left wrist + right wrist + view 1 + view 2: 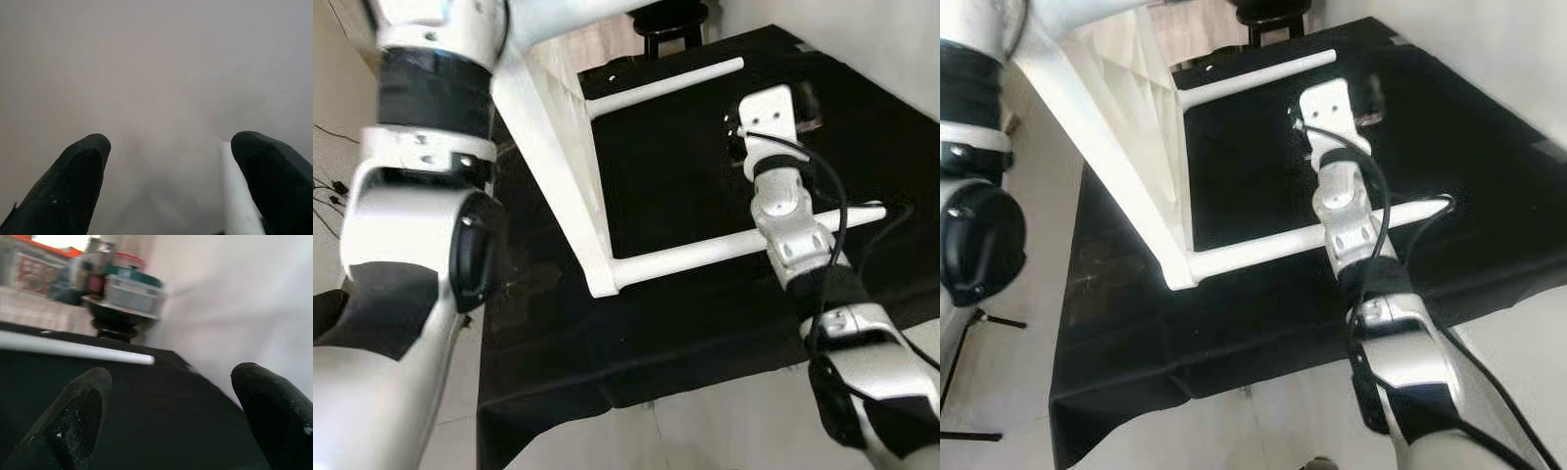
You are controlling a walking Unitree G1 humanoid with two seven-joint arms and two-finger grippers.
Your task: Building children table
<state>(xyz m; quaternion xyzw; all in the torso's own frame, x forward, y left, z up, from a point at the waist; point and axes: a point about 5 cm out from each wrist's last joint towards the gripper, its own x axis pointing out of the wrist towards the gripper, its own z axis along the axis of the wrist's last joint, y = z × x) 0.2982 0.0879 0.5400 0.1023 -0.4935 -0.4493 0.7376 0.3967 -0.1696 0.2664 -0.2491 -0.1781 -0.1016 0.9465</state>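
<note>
A white children's table lies tipped on its side, its top point(548, 147) running from the far left down to the middle of a black mat point(685, 176). Two white legs point to the right: the near leg point(705, 253) and the far leg point(666, 86). My right arm reaches forward across the near leg, its wrist point(769, 117) between the two legs. The right gripper point(171, 382) is open well above the mat, with the far leg point(73, 348) ahead of it. My left arm point(421, 196) is raised at the left beside the tabletop. The left gripper point(168, 147) is open against a pale surface.
A black round stand point(671, 29) holding containers point(132, 289) sits past the mat's far edge. A white wall point(881, 39) runs along the right. Light floor tiles point(705, 431) lie in front of the mat, and thin cables point(328, 186) trail at the left.
</note>
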